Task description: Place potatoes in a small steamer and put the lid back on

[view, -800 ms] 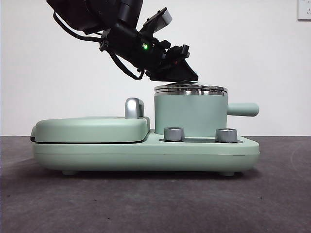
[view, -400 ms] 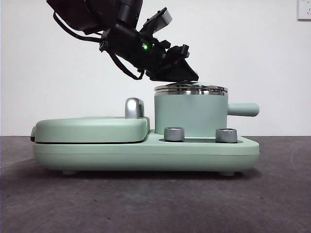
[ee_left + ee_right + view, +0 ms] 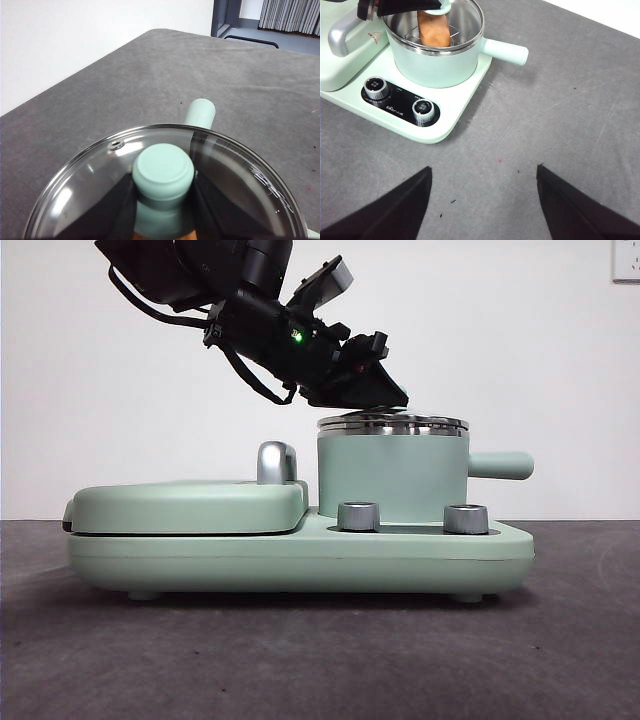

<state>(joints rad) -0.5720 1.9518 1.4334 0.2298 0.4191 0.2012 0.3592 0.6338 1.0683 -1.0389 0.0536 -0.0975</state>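
The small steamer point(image 3: 390, 480) stands on the right half of the mint-green cooker base, its stubby handle point(image 3: 500, 465) pointing right. The lid point(image 3: 392, 423) lies level on the steamer's steel rim. My left gripper point(image 3: 385, 395) comes down from the upper left and is shut on the lid's green knob point(image 3: 163, 172), one jaw on each side. Through the glass, the right wrist view shows the orange-brown potato point(image 3: 434, 30) inside the steamer point(image 3: 437, 62). My right gripper point(image 3: 482, 200) is open and empty above the bare table, in front and to the right of the cooker.
The flat griddle cover point(image 3: 185, 505) with its chrome handle point(image 3: 275, 462) fills the left half of the base. Two steel dials point(image 3: 359, 516) point(image 3: 465, 518) sit in front of the steamer. Grey table point(image 3: 560, 110) stretches to the right of the cooker.
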